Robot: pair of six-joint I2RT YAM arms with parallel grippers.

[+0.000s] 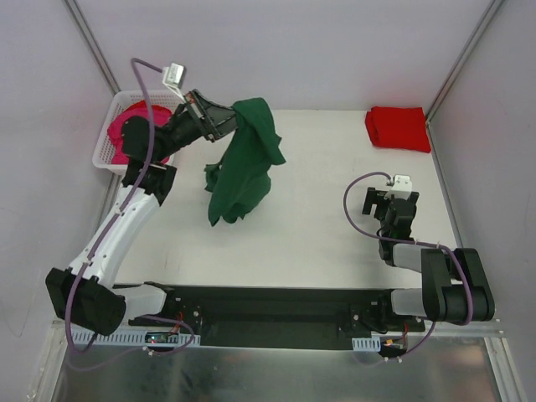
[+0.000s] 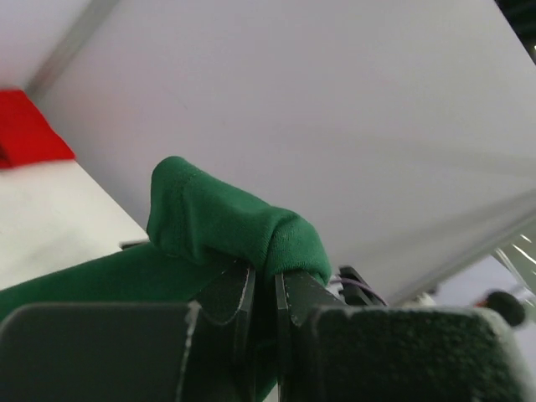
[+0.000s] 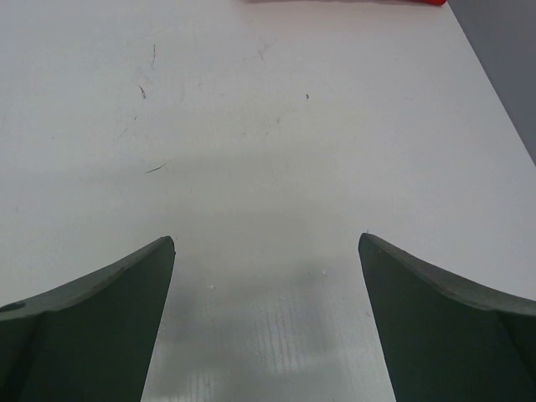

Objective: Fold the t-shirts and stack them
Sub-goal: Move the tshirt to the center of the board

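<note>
Top view: the left claw [image 1: 228, 124] was closed on the dark green t-shirt [image 1: 244, 163] and held it high over the far-left part of the desk [image 1: 327, 234]. The cloth hung down in a loose bunch, prob. so that its own weight could open it out before it is laid flat for folding. The red t-shirt [image 1: 399, 127] lay folded in the far right corner; I judge it as the base of the stack. The pink t-shirt [image 1: 132, 138] lay crumpled in the white basket [image 1: 102, 157], just beside the left arm. The right claw [image 1: 389, 205] hovered over the right side, well apart from the green cloth.

Left wrist view: the fingers pinched a thick ridge of green fabric, w/ a lump standing out above them. No gap was visible, so the grip looked firm.

Right wrist view: the fingers stood wide apart w/ nothing between them, only bare desk. This claw was prob. kept ready to take a second corner.
</note>
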